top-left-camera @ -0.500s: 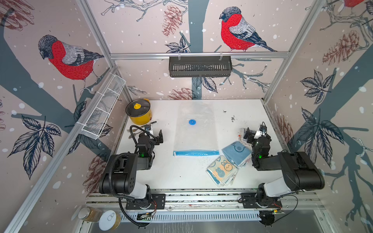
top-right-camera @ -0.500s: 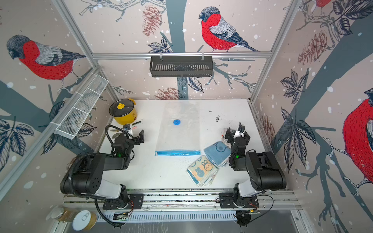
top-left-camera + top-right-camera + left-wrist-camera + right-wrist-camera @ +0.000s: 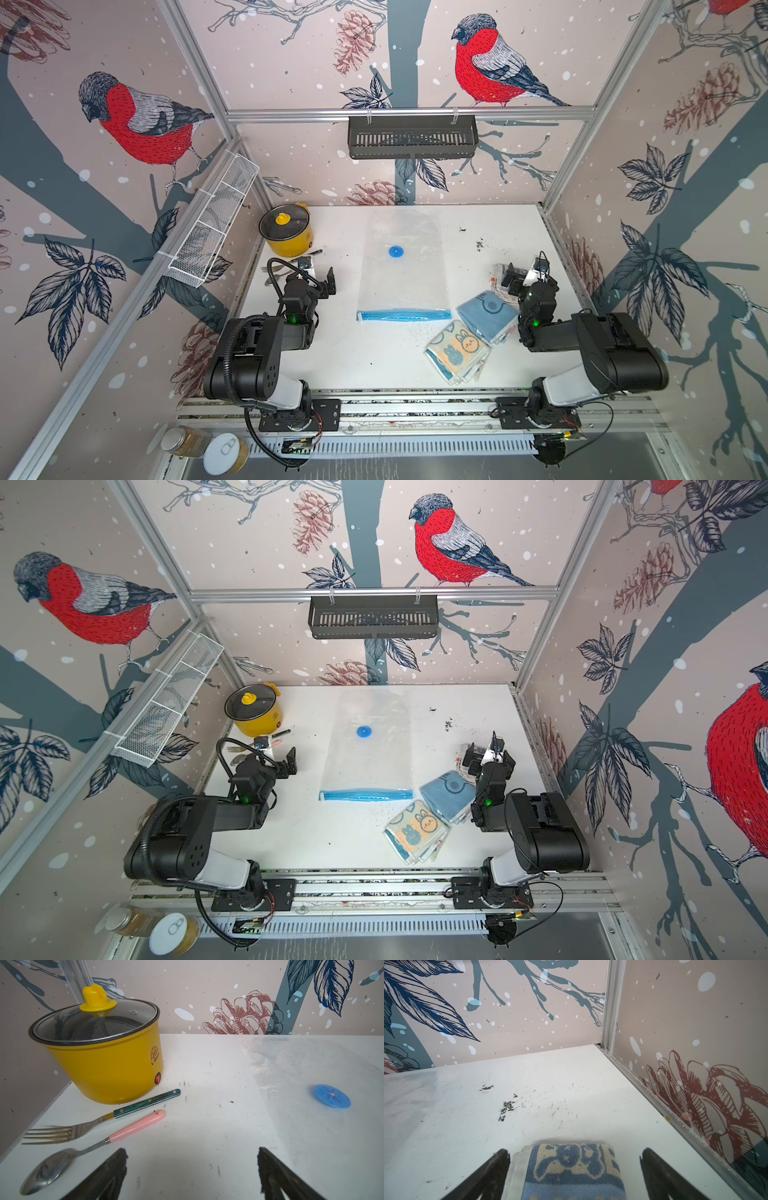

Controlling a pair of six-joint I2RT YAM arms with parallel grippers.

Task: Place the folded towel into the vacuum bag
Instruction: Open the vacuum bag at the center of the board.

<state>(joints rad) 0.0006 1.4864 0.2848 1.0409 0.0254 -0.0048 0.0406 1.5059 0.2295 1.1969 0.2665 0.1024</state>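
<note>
Vacuum bag (image 3: 403,282) — clear edges faint against the tabletop (image 3: 374,361); left tool (image 3: 191,1153) open, empty; right tool (image 3: 575,1153) open astride a folded towel (image 3: 571,1174), partly cut off.

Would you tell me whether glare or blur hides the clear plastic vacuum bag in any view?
In both top views the clear plastic vacuum bag nearly vanishes against the white table, traced mainly by its blue zip strip and round blue valve; in the left wrist view, soft sheen reveals its creases; in the right wrist view, only a pale edge shows.
</note>
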